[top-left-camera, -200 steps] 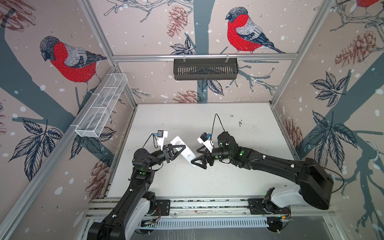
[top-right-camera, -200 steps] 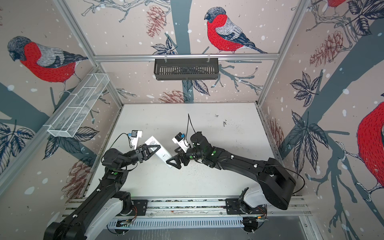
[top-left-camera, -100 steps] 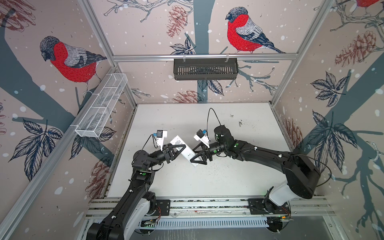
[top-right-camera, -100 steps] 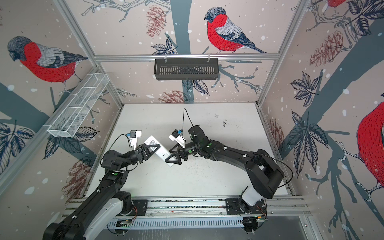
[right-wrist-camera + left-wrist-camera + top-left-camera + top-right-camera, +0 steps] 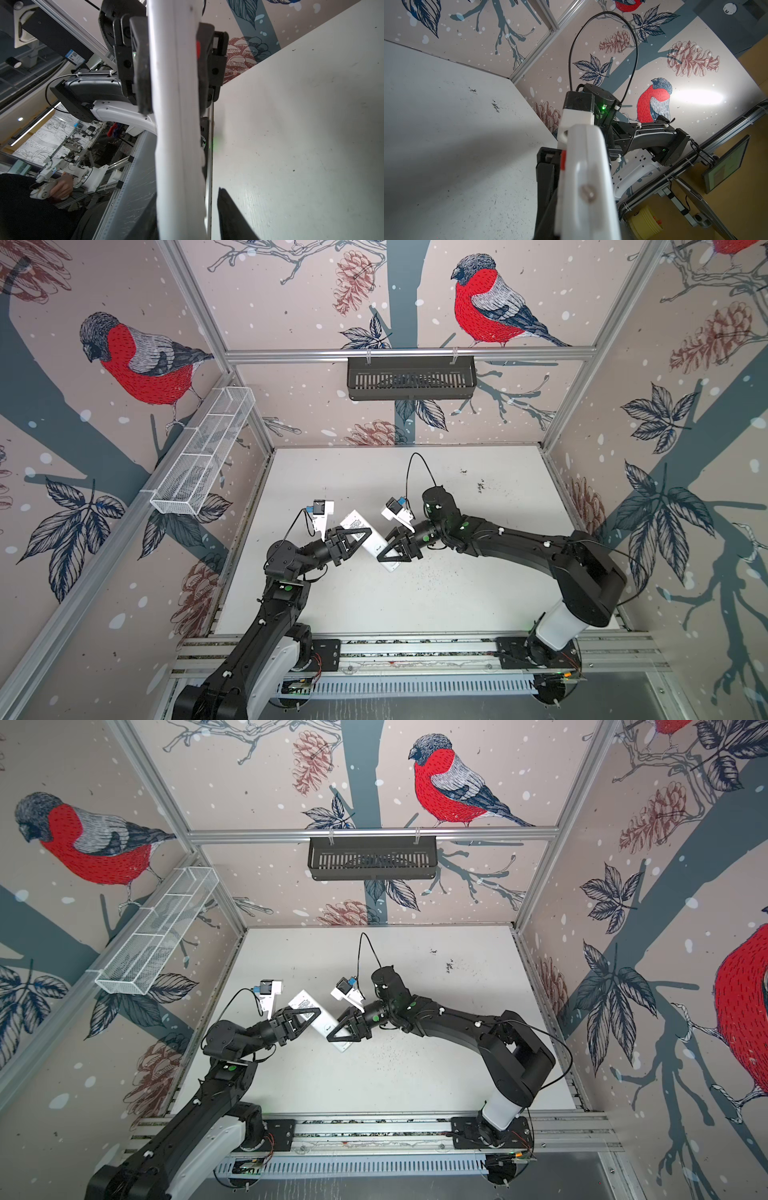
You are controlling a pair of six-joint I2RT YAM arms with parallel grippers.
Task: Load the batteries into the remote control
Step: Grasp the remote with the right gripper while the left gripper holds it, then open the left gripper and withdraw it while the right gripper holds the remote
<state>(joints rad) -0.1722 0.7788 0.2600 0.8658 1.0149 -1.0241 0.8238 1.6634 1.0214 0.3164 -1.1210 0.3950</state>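
The remote control (image 5: 374, 543) (image 5: 325, 1025) hangs slanted above the table, labelled white back up. My left gripper (image 5: 360, 533) (image 5: 309, 1013) is shut on its far end. My right gripper (image 5: 386, 556) (image 5: 338, 1036) sits astride its near end. The right wrist view shows the remote control (image 5: 176, 145) edge on. One finger lies against its back, while the other finger (image 5: 232, 220) stands a small gap off the button side, so this gripper is open. The lower middle of the left wrist view is filled by the remote control (image 5: 583, 187). The batteries are out of view.
The white table (image 5: 478, 593) is speckled with dark crumbs. A white wire basket (image 5: 203, 460) hangs on the left wall and a black slotted basket (image 5: 411, 377) on the back wall. An aluminium rail (image 5: 415, 649) carrying both arm bases runs along the front edge.
My right gripper has moved left to the remote's near end and its jaws have narrowed around it. The left gripper and the remote have stayed put.
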